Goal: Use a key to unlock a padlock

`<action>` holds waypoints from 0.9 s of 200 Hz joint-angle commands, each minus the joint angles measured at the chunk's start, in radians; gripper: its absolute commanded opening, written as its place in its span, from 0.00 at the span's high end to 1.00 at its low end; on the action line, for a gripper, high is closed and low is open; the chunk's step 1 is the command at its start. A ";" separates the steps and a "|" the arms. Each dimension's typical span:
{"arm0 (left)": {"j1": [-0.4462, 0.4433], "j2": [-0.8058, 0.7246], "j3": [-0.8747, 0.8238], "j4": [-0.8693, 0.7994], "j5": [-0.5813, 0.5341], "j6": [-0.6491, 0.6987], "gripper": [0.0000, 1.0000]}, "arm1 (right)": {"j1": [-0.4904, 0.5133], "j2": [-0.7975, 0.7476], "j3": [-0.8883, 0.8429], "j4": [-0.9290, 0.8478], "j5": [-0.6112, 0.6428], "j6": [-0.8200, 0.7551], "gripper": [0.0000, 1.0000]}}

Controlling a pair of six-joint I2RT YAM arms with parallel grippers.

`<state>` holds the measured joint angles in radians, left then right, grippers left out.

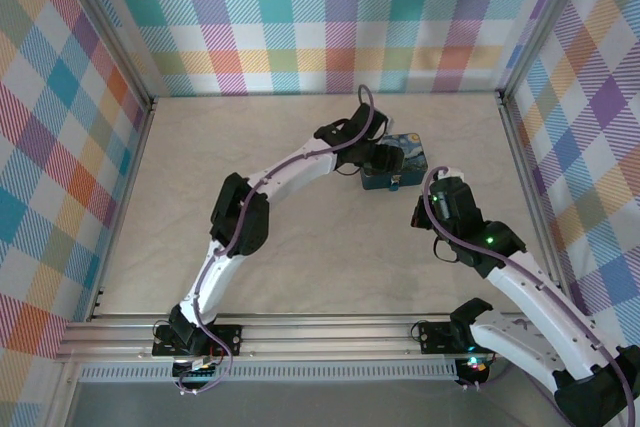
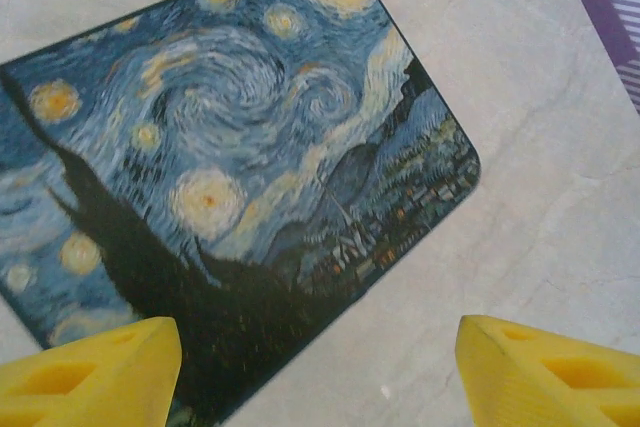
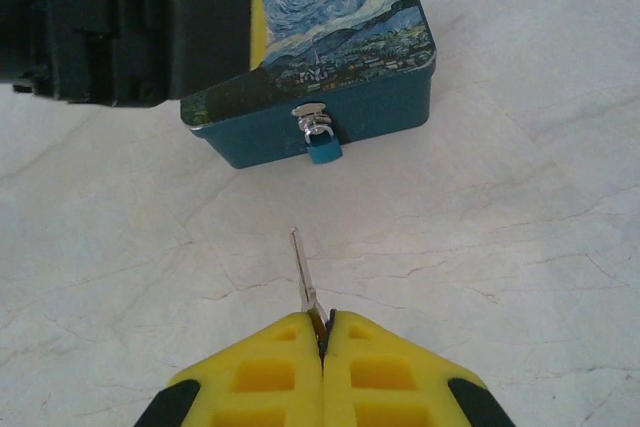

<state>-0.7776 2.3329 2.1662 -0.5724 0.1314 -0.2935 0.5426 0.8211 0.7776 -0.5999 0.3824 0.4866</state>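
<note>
Walls: plaid panels (image 1: 330, 17) close you in on the far side, left and right.
Counter: pale and marbled (image 1: 300, 277); the bare stretch in front of the box is your open ground.
Left arm: it (image 1: 290, 167) reaches across the counter to the box, and its left jaws hang over the lid.
Left jaws: spread wide with nothing in them; you see one yellow finger (image 2: 90, 372) at each bottom corner of the left wrist view.
Right arm: it (image 1: 500, 257) bends in from the right, with the right jaws held high on the near side of the box.
Box: dark blue with a swirly painting on the lid (image 3: 340, 7), lying flat. From your right wrist camera the left arm's black end covers its left corner.
Right jaws: pressed together on the key, the yellow pads (image 3: 280, 377) meeting around its head.
Padlock: small and blue (image 3: 322, 150), hanging from a silver hasp on the box's front wall. You cannot tell whether its shackle is latched, and the top camera shows no detail of it.
Key: a thin blade (image 3: 303, 272) sticks out of the right jaws, pointing up toward the padlock but leaning a little left. Bare counter lies between its tip and the lock, and its head is buried between the pads.
</note>
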 commanded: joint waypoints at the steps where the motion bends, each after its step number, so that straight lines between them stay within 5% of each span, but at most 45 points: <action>1: -0.016 0.052 0.082 -0.107 -0.021 0.048 0.27 | -0.005 -0.015 -0.007 -0.018 0.019 0.014 1.00; 73: -0.036 0.070 0.067 -0.175 -0.052 0.094 0.27 | -0.005 0.010 0.014 -0.027 0.033 -0.002 1.00; 180: -0.034 -0.144 -0.264 -0.110 -0.117 0.098 0.25 | -0.005 0.028 0.015 -0.026 0.038 -0.014 1.00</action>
<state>-0.7990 2.2578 1.9949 -0.6262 0.0425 -0.1898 0.5426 0.8375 0.7780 -0.6159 0.4049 0.4850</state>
